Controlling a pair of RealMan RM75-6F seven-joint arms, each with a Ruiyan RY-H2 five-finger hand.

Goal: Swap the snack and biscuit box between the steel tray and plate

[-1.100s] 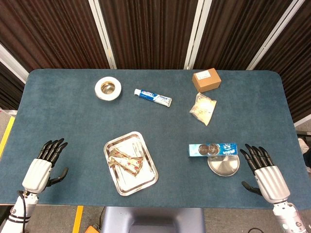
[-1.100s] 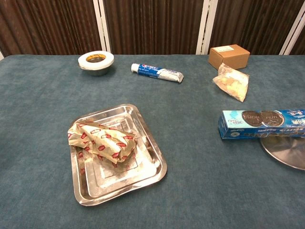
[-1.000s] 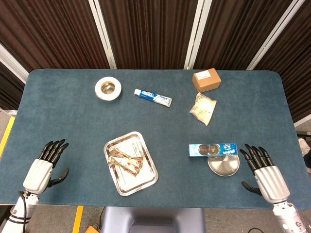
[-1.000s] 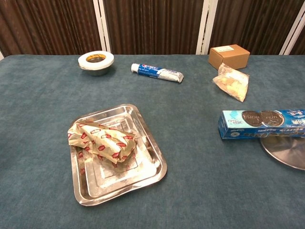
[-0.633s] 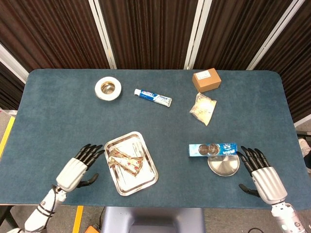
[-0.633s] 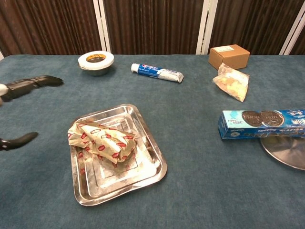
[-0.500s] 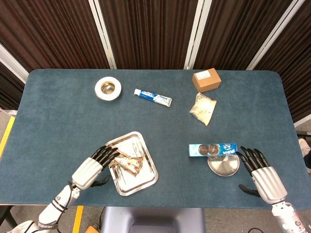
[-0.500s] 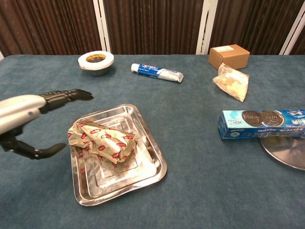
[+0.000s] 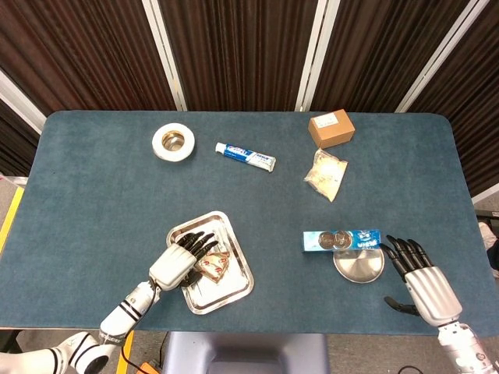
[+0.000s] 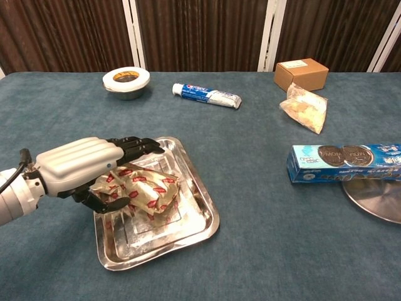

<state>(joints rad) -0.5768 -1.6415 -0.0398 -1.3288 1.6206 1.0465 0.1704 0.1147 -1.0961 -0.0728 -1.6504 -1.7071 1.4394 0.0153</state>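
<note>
The snack (image 9: pixel 210 264) (image 10: pixel 149 189), a crumpled red-and-cream wrapper, lies in the steel tray (image 9: pixel 236 287) (image 10: pixel 194 233) at the front left. My left hand (image 9: pixel 181 263) (image 10: pixel 83 164) hovers over the snack's left part, fingers stretched across it and thumb low at its near side; no grip shows. The blue biscuit box (image 9: pixel 341 239) (image 10: pixel 343 162) rests with its right part on the far rim of the round steel plate (image 9: pixel 360 269) (image 10: pixel 377 199). Just right of the plate, my right hand (image 9: pixel 421 282) is open with fingers spread, seen only in the head view.
Along the far side lie a tape roll (image 9: pixel 173 142) (image 10: pixel 126 80), a toothpaste tube (image 9: pixel 245 156) (image 10: pixel 207 95), a small cardboard box (image 9: pixel 331 128) (image 10: pixel 301 73) and a clear bag of snacks (image 9: pixel 325 174) (image 10: pixel 304 106). Blue cloth covers the table between tray and plate.
My left hand has swept right from the table's front-left corner to over the tray and snack. The right hand has barely shifted; snack and box lie as before.
</note>
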